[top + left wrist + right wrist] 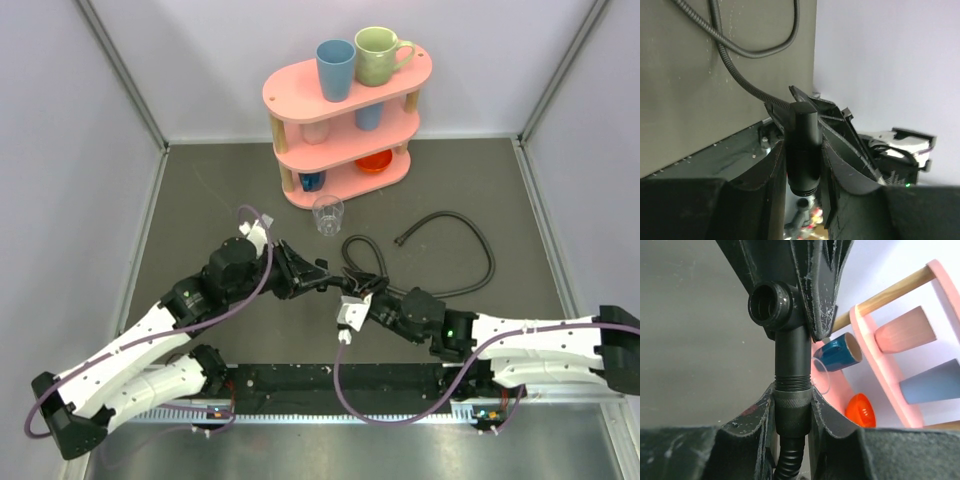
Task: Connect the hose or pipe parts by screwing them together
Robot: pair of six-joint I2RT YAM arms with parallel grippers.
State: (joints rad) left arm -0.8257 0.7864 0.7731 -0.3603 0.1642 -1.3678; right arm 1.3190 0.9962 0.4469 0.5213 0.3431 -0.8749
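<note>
Near the middle of the dark grey matte table (200, 190), well apart from its edges, the left gripper (802, 127) was clenched on a smooth black cylindrical fitting (802, 165). The right gripper (792, 396) grasped the knurled collar (791, 412) of a ribbed black flexible hose (789, 462), which met the fitting's thread. Open surface lay to the left, and a pink rounded shelf (345, 90) stood at the far edge.

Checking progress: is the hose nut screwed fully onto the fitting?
Not fully: bare threads show above the nut on the fitting.
</note>
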